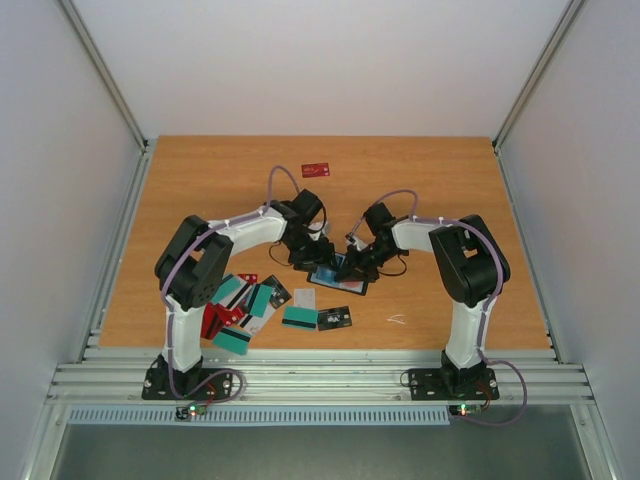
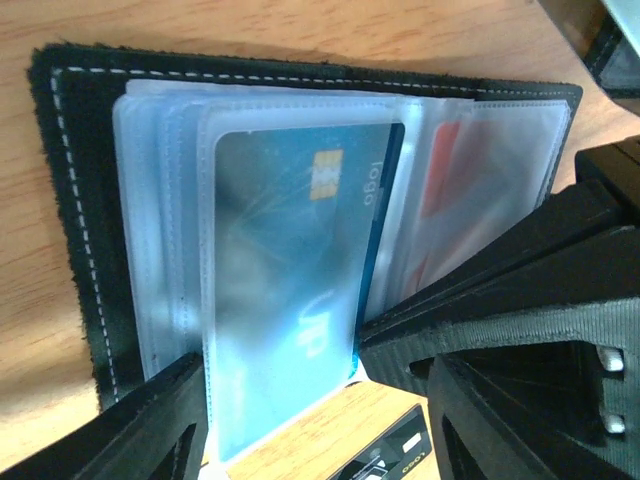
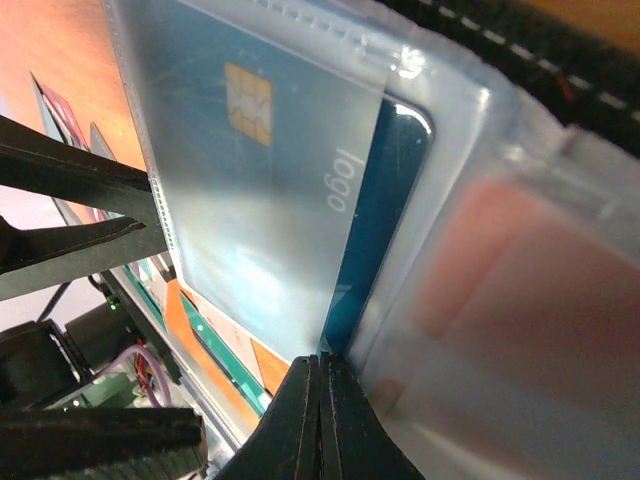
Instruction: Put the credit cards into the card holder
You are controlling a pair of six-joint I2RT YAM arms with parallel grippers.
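The card holder [image 1: 345, 284] lies open mid-table, black with white stitching [image 2: 75, 200] and clear sleeves. A blue credit card [image 2: 300, 260] with a gold chip sits mostly inside one sleeve, its dark edge [image 3: 390, 190] showing. A red card [image 2: 445, 170] fills the neighbouring sleeve. My left gripper [image 2: 280, 360] is open, one finger on each side of the blue card's sleeve. My right gripper [image 3: 322, 358] is shut, its tips against the blue card's exposed edge. From above, both grippers [image 1: 303, 256] [image 1: 350, 268] meet over the holder.
Loose cards lie near the left arm: a teal, red and white pile [image 1: 240, 305], a teal card [image 1: 299, 318] and a black card [image 1: 334, 318]. A lone red card [image 1: 316, 169] lies far back. Grey walls flank the table; metal rails [image 1: 320, 378] run along the near edge.
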